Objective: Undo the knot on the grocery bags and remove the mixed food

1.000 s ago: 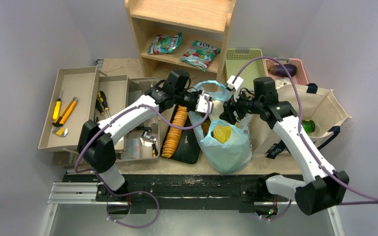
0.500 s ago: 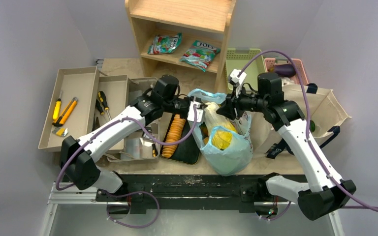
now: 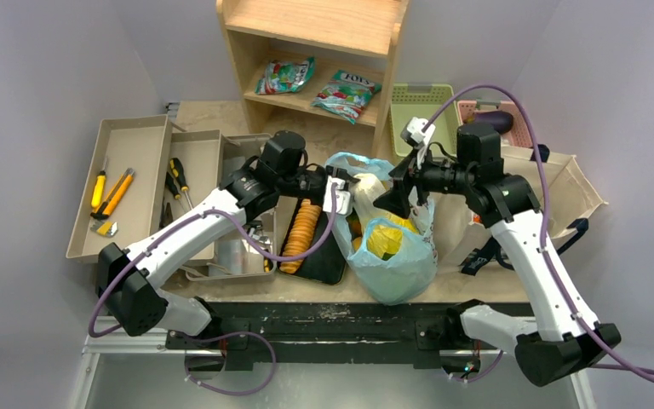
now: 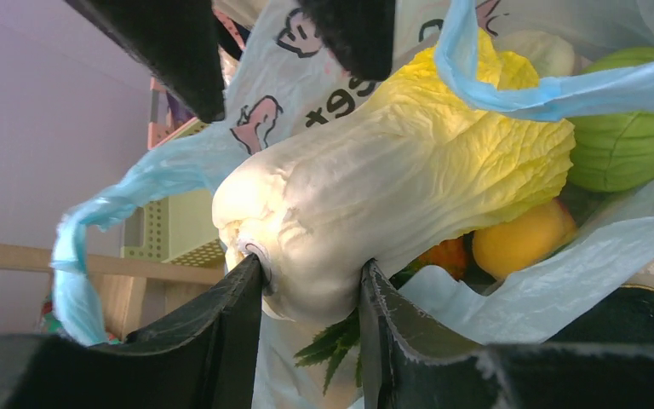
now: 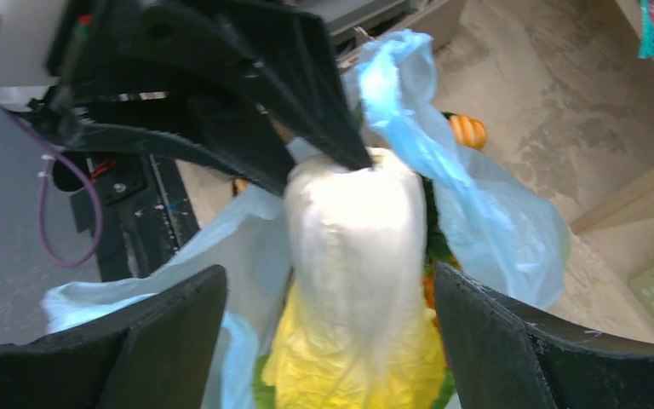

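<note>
The light-blue plastic grocery bag (image 3: pixel 396 264) stands open at the table's middle. A pale cabbage (image 4: pixel 392 170) with a white base and yellow leaves sticks out of it toward the left. My left gripper (image 4: pixel 311 273) is shut on the cabbage's white base. My right gripper (image 5: pixel 328 281) is open, with a finger on either side of the cabbage (image 5: pixel 358 256) and a gap on both sides. Deeper in the bag lie a green cabbage (image 4: pixel 626 145) and a yellow fruit (image 4: pixel 519 243). The cream canvas tote (image 3: pixel 562 183) lies behind the right arm.
A black tray with a long ridged loaf of bread lies just left of the bag. Toolbox trays with screwdrivers (image 3: pixel 136 179) fill the left side. Behind stand a wooden shelf (image 3: pixel 324 51) with snack packets, a green basket (image 3: pixel 426 106) and a pink one (image 3: pixel 511 115).
My left gripper has drawn back to the left with the cabbage's base in it. My right gripper's jaws have spread wide off the cabbage, and it has shifted slightly right.
</note>
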`<state>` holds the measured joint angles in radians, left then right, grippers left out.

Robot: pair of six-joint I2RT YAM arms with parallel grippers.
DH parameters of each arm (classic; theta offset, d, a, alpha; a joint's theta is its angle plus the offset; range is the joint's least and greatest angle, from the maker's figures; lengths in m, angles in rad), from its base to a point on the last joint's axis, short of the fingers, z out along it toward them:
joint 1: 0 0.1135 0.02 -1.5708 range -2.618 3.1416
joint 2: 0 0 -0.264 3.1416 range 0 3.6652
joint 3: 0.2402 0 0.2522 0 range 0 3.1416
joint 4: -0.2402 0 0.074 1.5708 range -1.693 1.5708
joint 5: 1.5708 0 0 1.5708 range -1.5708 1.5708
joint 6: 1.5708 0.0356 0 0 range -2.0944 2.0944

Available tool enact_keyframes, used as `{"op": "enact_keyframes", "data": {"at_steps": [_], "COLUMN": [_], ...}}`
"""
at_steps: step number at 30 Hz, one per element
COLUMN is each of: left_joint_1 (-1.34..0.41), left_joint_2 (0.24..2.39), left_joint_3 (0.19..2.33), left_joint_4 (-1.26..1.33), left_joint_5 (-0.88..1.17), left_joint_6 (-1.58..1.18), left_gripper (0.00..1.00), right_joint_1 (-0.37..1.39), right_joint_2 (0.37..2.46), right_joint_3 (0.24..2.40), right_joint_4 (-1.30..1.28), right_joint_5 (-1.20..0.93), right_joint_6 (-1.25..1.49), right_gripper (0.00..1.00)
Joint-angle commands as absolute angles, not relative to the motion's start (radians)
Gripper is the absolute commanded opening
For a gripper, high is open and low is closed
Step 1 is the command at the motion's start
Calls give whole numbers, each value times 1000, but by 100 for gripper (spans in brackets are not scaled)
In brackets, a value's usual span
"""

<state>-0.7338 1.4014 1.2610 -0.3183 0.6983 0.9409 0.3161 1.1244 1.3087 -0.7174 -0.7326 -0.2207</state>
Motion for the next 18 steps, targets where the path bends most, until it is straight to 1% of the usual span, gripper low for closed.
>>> {"op": "enact_keyframes", "data": {"at_steps": [1,5,7,12,14,16,18], "left_joint_1": [-740,-741,-752,-776,-783,-787,-789], "left_joint_2": [1392,1376,1363,1335,1328,1321,1315], "left_joint_3": [1326,1353,1368,1405,1421,1435,1444], "left_joint_4": [-217,-232,-241,-239,-241,-250,-258], "left_joint_5": [719,736,739,734,736,744,750], "left_joint_6": [902,896,896,891,887,883,876], "left_gripper": [0,0,0,0,0,0,0], "right_joint_1": [340,359,361,384,387,387,387], "right_joint_2": [1098,1091,1097,1114,1109,1100,1087], "right_joint_3": [1296,1230,1212,1202,1201,1205,1202], "right_joint_4": [-754,-636,-587,-556,-549,-553,-548], "right_joint_5": [-796,-706,-694,-660,-622,-587,-588], "right_joint_6": [-247,-193,-178,-168,-157,-154,-149], "right_gripper": [90,90,89,88,90,94,97]}}
